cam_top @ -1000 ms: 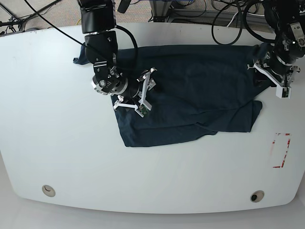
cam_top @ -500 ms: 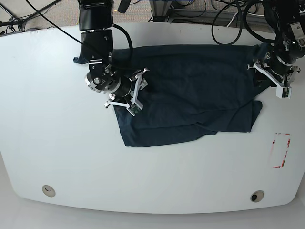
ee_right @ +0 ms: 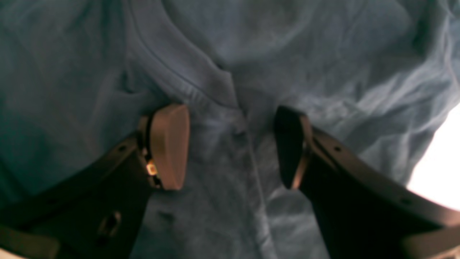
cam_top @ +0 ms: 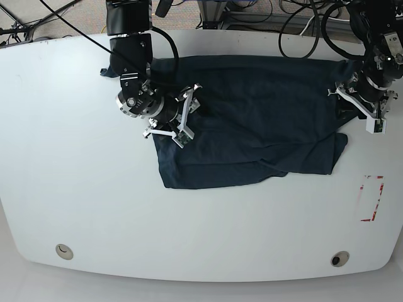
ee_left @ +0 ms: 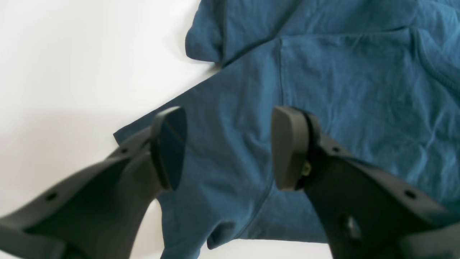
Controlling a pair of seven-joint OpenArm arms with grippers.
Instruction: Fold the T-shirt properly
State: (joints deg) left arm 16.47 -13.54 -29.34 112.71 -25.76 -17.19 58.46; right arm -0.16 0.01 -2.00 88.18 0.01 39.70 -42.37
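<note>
T-shirt lies spread across the upper middle of the white table, roughly flat but rumpled, with a loose flap hanging off toward 5 o'clock and the near hem running crooked. Right gripper sits over the shirt's 9 o'clock edge; in the right wrist view its jaws are wide apart, straddling a seam and what looks like the collar band, nothing pinched. Left gripper is at the shirt's 3 o'clock edge; in the left wrist view its jaws are also wide apart, empty, over a sleeve or corner where cloth meets bare table. My read: this is the grasp-setup step for a fold, both arms positioning over opposite sides, no fold committed yet. Can't tell from the base view whether either fingertip is touching cloth or just hovering. Next move likely needs each claw to drop onto a single clean edge, close on it and lift together. Risk on the right side: the layers under it are bunched, so it may grab more than one ply. The 5 o'clock flap probably needs flattening first.
</note>
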